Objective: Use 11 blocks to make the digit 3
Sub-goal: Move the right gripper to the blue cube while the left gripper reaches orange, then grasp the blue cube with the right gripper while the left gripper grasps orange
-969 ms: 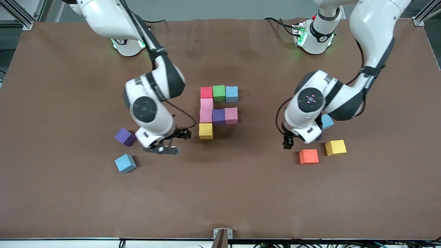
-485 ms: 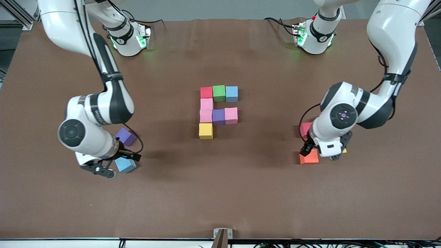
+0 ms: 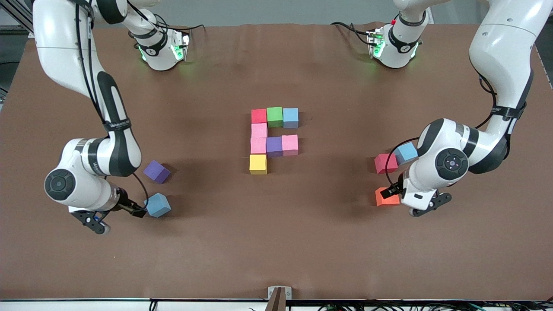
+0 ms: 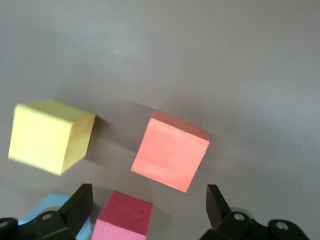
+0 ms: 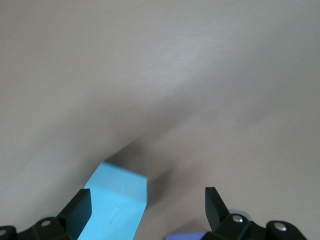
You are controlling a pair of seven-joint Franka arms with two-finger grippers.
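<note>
Eight-block partial digit 3 point(image 3: 272, 139) sits mid-counter, both tools wide and empty: right tool point(image 3: 113, 211) beside loose blue block point(image 3: 157, 204), left tool point(image 3: 410, 199) over orange block point(image 3: 386, 197); next, descend and grip.

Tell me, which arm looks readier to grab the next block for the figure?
Probably the left: its open hand hangs right over the orange block. The right hand, also open, sits beside the blue block, less centred.
</note>
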